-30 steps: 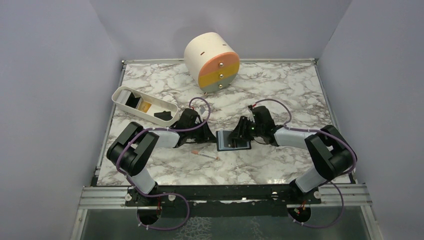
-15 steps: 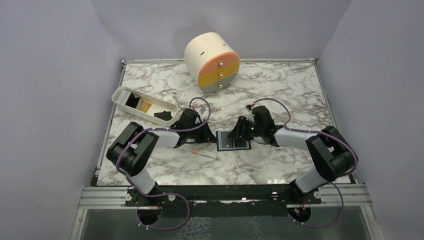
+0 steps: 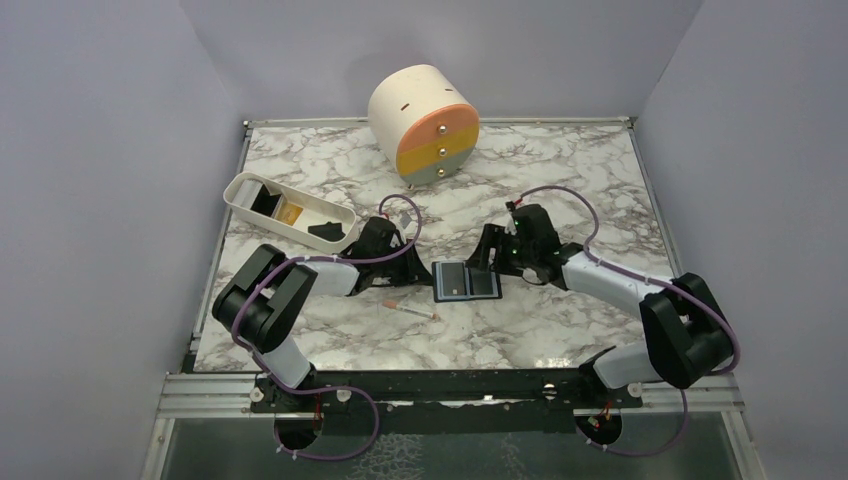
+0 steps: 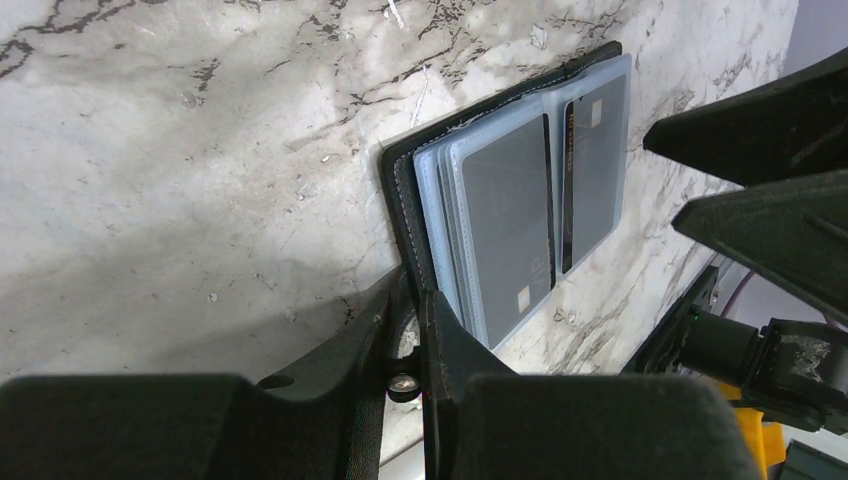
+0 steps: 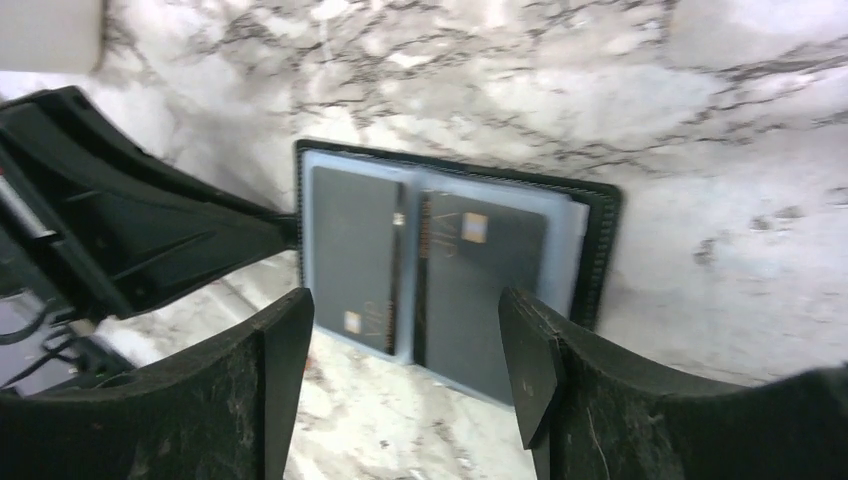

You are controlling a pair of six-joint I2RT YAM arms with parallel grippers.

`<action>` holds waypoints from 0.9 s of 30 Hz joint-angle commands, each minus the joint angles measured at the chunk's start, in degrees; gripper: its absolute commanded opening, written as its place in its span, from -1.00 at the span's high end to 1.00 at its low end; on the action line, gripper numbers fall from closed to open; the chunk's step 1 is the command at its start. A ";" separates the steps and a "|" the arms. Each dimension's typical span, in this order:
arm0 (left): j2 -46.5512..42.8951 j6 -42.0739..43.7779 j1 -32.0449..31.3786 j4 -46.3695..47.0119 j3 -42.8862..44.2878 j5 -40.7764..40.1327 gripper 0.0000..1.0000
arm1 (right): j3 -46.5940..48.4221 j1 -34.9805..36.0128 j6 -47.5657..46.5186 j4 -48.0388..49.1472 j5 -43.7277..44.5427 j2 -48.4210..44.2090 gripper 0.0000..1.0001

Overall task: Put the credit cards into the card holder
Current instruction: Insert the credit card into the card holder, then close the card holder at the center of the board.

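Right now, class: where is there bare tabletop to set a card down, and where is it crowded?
Free: the far right of the table, between the drawer unit and the right edge; the near strip in front of the card holder, right of the stick. Crowded: the centre, where the left gripper and right gripper flank it, and around the white tray.

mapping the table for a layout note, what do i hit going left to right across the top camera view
white tray → left gripper → card holder → right arm; drawer unit and stick overlap these, so left out
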 commanded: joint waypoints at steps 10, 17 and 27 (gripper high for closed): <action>-1.93 1.42 -0.40 0.26 -0.71 -0.43 1.00 | -3.39 -3.00 -0.88 -0.21 3.97 1.39 -0.83; -1.87 1.34 -0.40 0.26 -0.57 -0.26 1.00 | -5.13 -3.01 -0.87 4.39 -1.11 2.26 -0.84; -1.78 1.46 -0.49 0.27 -0.62 -0.16 1.00 | -6.55 -3.00 1.31 9.90 -8.16 0.17 -0.79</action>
